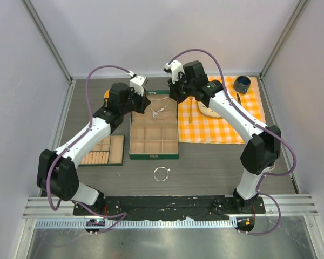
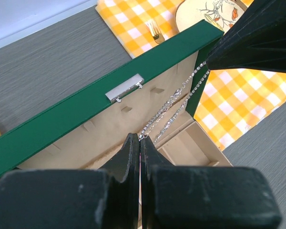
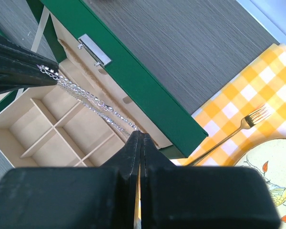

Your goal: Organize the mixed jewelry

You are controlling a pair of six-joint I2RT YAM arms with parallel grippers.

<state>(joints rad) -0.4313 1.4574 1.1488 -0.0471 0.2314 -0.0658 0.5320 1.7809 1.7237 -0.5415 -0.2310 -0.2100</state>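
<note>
A fine silver chain necklace (image 1: 159, 110) hangs stretched between both grippers, over the open green jewelry box (image 1: 176, 156) and in front of its raised lid (image 2: 100, 93). My left gripper (image 2: 140, 139) is shut on one end of the chain (image 2: 174, 107). The right gripper (image 3: 141, 134) is shut on the other end of the chain (image 3: 88, 97). In the top view the left gripper (image 1: 147, 108) and right gripper (image 1: 174, 99) sit close together above the box's back edge. A thin silver bangle (image 1: 161, 174) lies on the table in front of the box.
A beige-lined tray (image 1: 117, 154) holding wooden pieces lies left of the box. To the right, an orange checked cloth (image 1: 227, 127) carries a plate (image 3: 271, 176), a gold fork (image 3: 245, 123) and a dark cup (image 1: 241, 84). The lid has a silver clasp (image 2: 125, 88).
</note>
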